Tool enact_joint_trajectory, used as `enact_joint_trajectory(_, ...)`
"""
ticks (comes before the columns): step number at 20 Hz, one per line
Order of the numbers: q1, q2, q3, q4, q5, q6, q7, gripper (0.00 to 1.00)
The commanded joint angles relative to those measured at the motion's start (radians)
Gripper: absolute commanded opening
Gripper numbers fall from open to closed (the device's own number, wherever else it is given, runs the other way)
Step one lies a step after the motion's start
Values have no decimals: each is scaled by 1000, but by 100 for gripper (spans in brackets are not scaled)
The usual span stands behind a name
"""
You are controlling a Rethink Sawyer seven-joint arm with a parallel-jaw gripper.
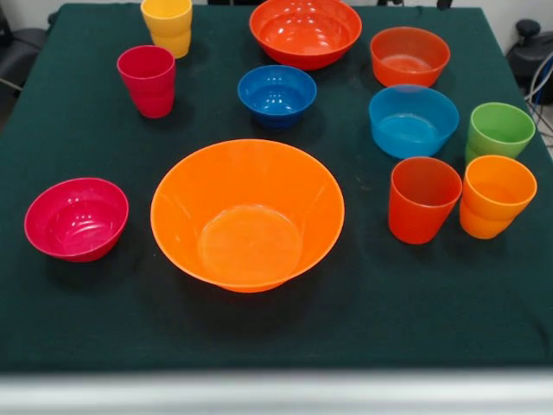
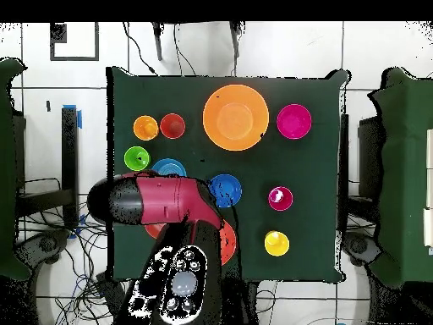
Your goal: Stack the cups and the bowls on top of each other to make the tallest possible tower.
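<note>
Nothing is stacking yet; all eleven pieces are standing apart on the green cloth [image 1: 78, 320]. Nearest, the big orange bowl [image 1: 247, 214] is sitting mid-table, magenta bowl [image 1: 76, 218] well left, red-orange cup [image 1: 423, 199] and orange cup [image 1: 496, 195] touching at right. Farther: green cup [image 1: 499, 130], light blue bowl [image 1: 413, 120], dark blue bowl [image 1: 276, 93], crimson cup [image 1: 148, 79]. Farthest: yellow cup [image 1: 168, 25], red-orange bowl [image 1: 305, 32], small orange-red bowl [image 1: 409, 55]. The whole tower is waiting. Arm [image 2: 161, 201] is hanging over the far edge; gripper is open and empty
</note>
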Motion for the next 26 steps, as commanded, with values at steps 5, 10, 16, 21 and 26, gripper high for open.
enact_joint_trajectory(5,-48,130,105,-115,22,1,110,100)
enact_joint_trajectory(10,-73,170,121,-145,21,-1,93,100)
enact_joint_trajectory(16,-89,199,129,-159,1,-35,80,100)
enact_joint_trajectory(21,-96,227,135,-183,-8,-51,73,100)
enact_joint_trajectory(26,-113,252,147,-188,-20,-85,58,100)
